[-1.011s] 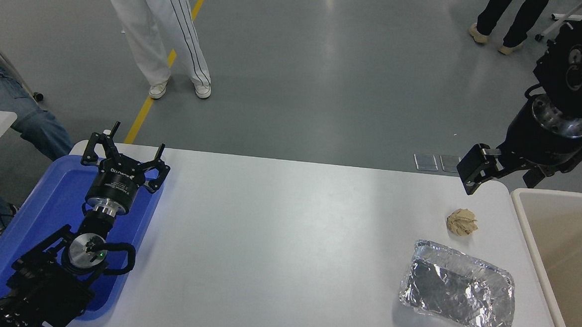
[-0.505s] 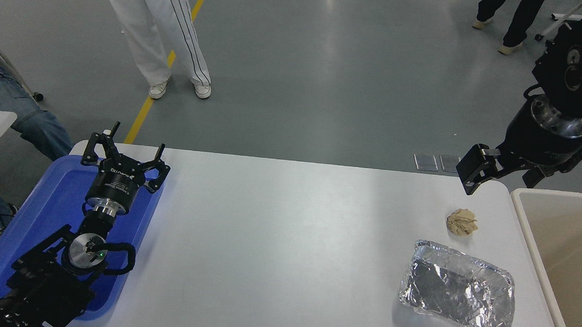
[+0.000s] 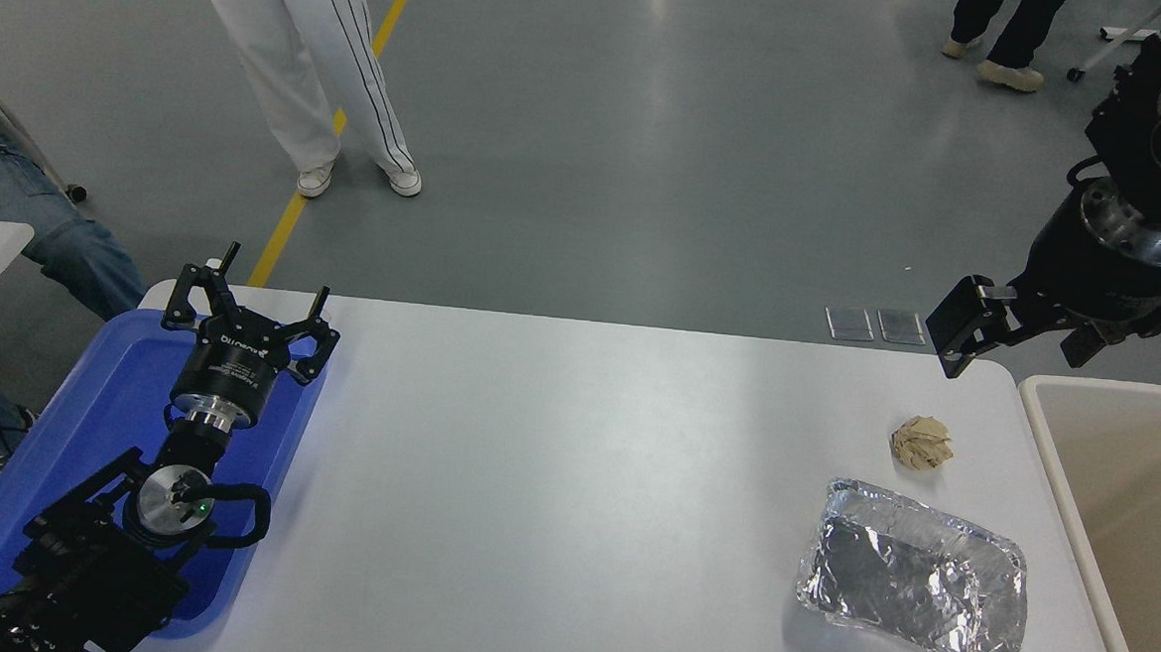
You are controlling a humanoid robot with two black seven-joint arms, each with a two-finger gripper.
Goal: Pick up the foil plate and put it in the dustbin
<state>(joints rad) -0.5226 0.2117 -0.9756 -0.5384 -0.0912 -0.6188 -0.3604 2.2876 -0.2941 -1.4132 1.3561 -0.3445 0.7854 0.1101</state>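
The foil plate (image 3: 915, 582), a crinkled silver tray with a raised rim, lies flat on the white table (image 3: 552, 484) near its front right corner. Just right of it stands the dustbin (image 3: 1044, 430), beige with a thick pale rim, cut off by the picture's right edge. My right gripper (image 3: 1022, 341) hangs open and empty above the table's far right corner, well behind and above the foil plate. At the lower left, my left gripper (image 3: 249, 301) rests open over a blue tray.
A small crumpled tan paper ball (image 3: 921, 443) sits between the foil plate and the far edge. The blue tray (image 3: 89, 410) covers the table's left end. People stand on the grey floor beyond the table, one seated at far left.
My right arm has drifted a little to the right and upward, staying open. The person in white trousers has shifted slightly. Nothing on the table has moved.
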